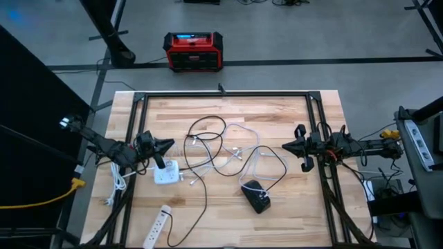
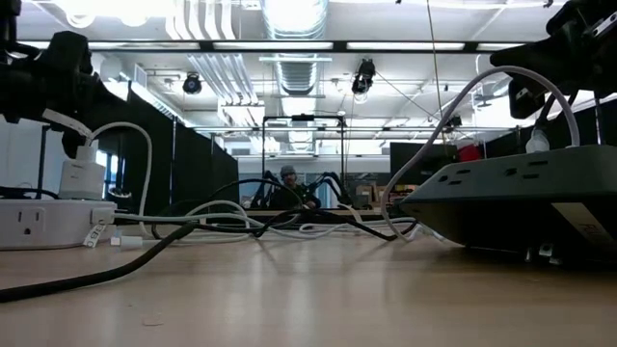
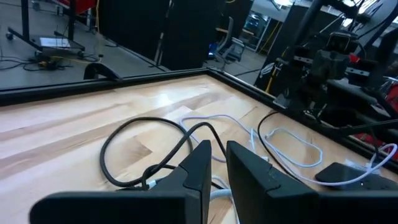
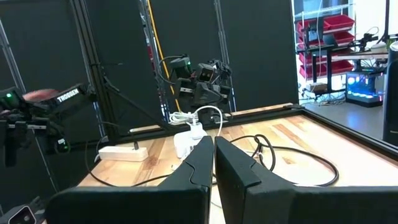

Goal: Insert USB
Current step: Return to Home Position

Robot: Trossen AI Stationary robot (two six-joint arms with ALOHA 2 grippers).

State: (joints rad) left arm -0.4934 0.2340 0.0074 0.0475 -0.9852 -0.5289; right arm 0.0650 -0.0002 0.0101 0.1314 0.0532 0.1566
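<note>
**Return-to-home step: chargers seated, pincers empty**

Black outlet extension (image 2: 511, 198) is lying at lower centre of the worktop (image 1: 291, 117), with a charger (image 2: 536, 141) sitting in it. White outlet extension (image 1: 165, 174), lower left, is carrying another charger (image 2: 81, 177). Left pincer (image 1: 169, 145) is hovering just above it in the frame, released by a narrow gap and empty. Right pincer (image 1: 285, 146) is hovering at centre right, clenched on nothing. Judgement: insertion looks complete, so the next move calls for parking both arms clear of the cables (image 1: 208, 149).
</note>
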